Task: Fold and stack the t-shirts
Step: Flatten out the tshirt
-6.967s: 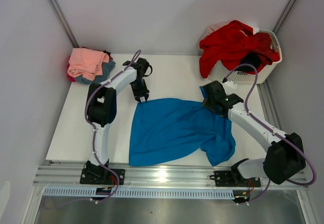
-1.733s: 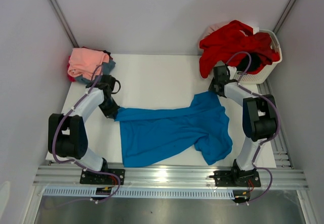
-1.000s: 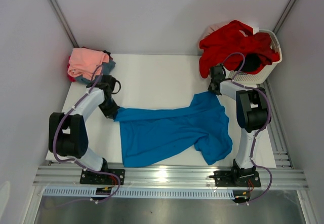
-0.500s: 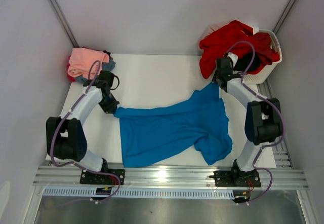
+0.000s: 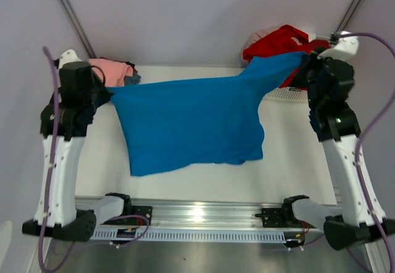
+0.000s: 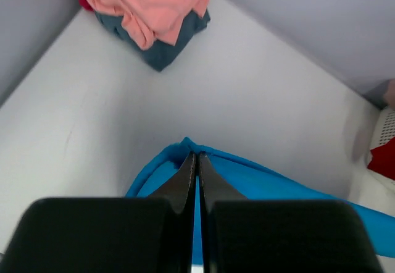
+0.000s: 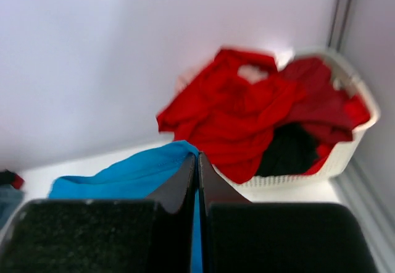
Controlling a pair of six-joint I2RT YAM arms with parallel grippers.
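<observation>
A bright blue t-shirt (image 5: 188,121) hangs stretched in the air between my two grippers, its lower hem trailing on the white table (image 5: 290,162). My left gripper (image 5: 103,97) is shut on its left corner (image 6: 185,146) and my right gripper (image 5: 303,60) is shut on its right corner (image 7: 179,149). Both arms are raised high. Folded t-shirts, salmon pink on slate blue (image 6: 151,10), are piled at the table's back left corner (image 5: 117,72). Red and black t-shirts (image 7: 259,118) lie in the basket (image 7: 345,152).
The white slatted basket (image 5: 284,94) stands at the back right, partly hidden behind the lifted blue cloth. Grey walls close in the table at the back and on both sides. An aluminium rail (image 5: 197,214) runs along the near edge.
Both arms have risen sharply, lifting the blue t-shirt off the table and spreading it wide between them. The right gripper closed on its corner within the last second.
</observation>
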